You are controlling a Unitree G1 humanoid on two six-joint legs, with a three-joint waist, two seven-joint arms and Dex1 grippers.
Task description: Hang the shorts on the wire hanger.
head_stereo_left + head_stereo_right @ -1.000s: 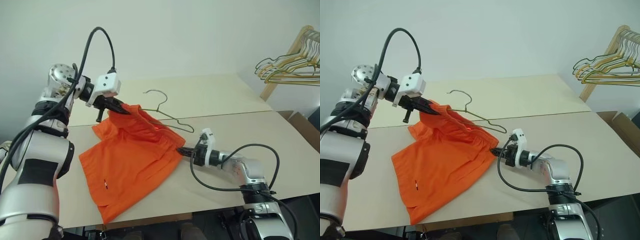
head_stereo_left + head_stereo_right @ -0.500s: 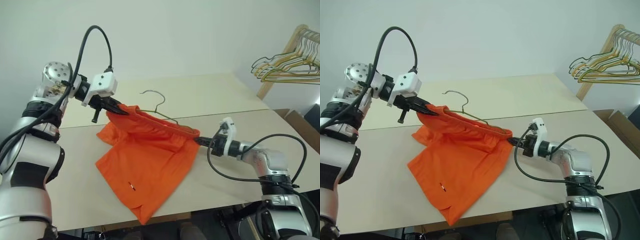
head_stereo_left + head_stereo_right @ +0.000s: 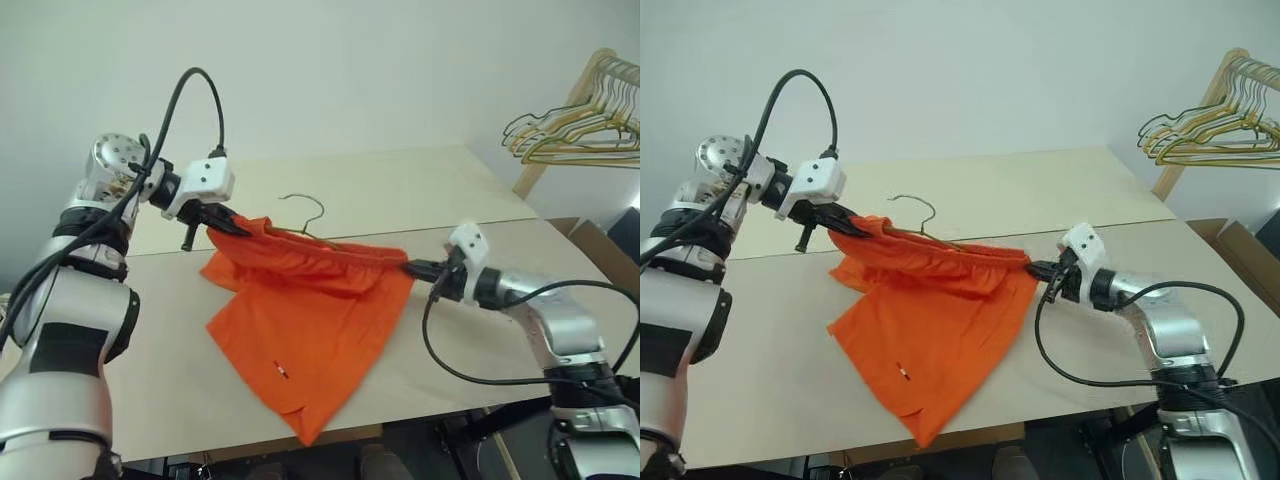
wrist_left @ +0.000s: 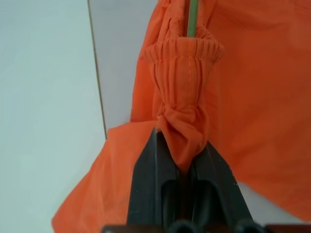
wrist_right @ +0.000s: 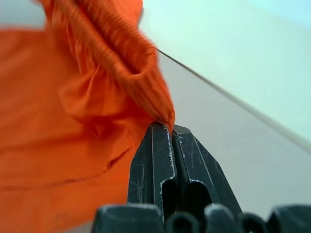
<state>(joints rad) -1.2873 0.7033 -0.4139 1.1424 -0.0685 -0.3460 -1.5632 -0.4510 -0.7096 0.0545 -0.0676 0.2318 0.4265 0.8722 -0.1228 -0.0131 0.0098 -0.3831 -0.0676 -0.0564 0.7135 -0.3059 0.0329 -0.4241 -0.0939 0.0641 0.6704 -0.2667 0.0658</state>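
Both my grippers, left gripper (image 3: 222,219) and right gripper (image 3: 412,268), pinch shorts (image 3: 310,310) waistband taut | wire hanger (image 3: 305,215) apparently inside waistband (green wire in left wrist view) | final seating left

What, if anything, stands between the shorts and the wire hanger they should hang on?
Nothing visible. The left gripper and right gripper hold the shorts stretched by the waistband, and the wire hanger already runs through it.

Right gripper (image 3: 411,268) risen and swung out to the right, shorts (image 3: 310,320) pulled from a slack heap into a taut waistband span, legs still lying on the table (image 3: 480,330), wire hanger (image 3: 303,205) now largely hidden behind the cloth
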